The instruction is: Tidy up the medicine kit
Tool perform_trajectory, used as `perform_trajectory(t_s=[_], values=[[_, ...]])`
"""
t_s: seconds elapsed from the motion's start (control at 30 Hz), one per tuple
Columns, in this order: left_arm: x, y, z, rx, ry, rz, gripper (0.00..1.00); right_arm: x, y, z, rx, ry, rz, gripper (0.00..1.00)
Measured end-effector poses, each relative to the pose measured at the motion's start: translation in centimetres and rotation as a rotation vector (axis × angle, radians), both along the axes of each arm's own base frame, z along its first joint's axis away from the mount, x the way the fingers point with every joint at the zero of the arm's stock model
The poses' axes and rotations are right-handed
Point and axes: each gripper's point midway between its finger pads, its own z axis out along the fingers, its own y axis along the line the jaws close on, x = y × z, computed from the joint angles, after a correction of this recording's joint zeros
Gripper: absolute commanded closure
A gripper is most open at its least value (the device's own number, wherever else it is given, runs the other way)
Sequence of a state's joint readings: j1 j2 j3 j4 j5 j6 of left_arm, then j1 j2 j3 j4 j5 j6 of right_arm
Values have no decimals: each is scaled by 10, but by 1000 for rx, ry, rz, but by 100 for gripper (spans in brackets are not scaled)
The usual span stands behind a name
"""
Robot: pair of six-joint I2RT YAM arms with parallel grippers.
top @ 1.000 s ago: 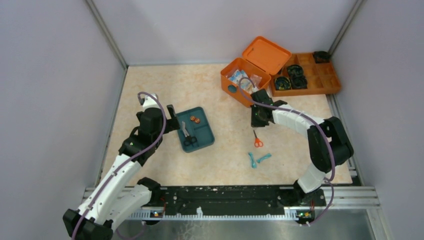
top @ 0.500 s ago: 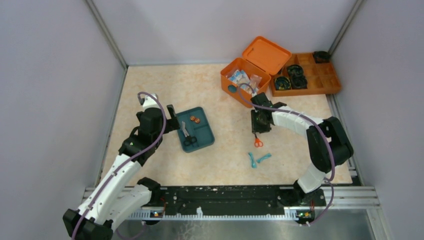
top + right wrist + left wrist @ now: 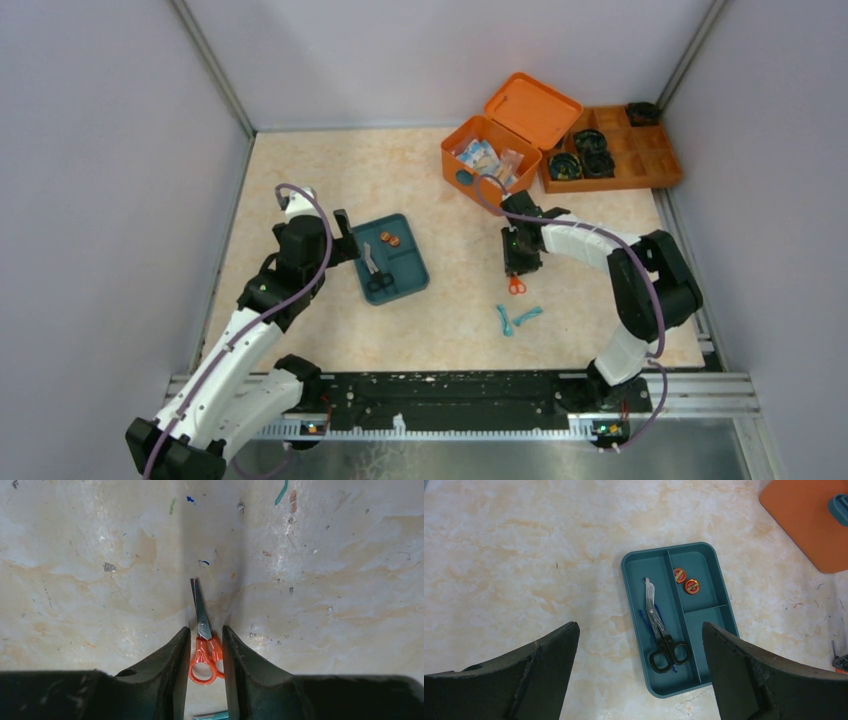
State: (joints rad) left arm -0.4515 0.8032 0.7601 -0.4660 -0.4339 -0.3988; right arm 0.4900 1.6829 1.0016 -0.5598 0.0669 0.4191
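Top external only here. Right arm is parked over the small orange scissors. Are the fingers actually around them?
Observer: Yes. Right wrist view shows the right fingers flanking the orange scissors at the handle loops, one each side; firm contact unclear.
Operator: Blades?
Observer: Closed, pointing away from the wrist camera.
Operator: Teal tray contents?
Observer: Left wrist view: black-handled shears in the long compartment of the teal tray, two red round pieces in a smaller one.
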Motion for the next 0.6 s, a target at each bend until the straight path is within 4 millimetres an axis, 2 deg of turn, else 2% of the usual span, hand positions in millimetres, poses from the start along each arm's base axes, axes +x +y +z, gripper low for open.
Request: perform_trajectory(t_s=[0.2,0.47,0.6], values=[[0,0,0,0,0,0,1,2,-1,-1,-13,-6,3,78],[0,0,0,0,0,0,1,6,-4,-2,-45,-14,7,100],[0,0,0,0,0,0,1,7,-5,-2,-47,-15,7,100]])
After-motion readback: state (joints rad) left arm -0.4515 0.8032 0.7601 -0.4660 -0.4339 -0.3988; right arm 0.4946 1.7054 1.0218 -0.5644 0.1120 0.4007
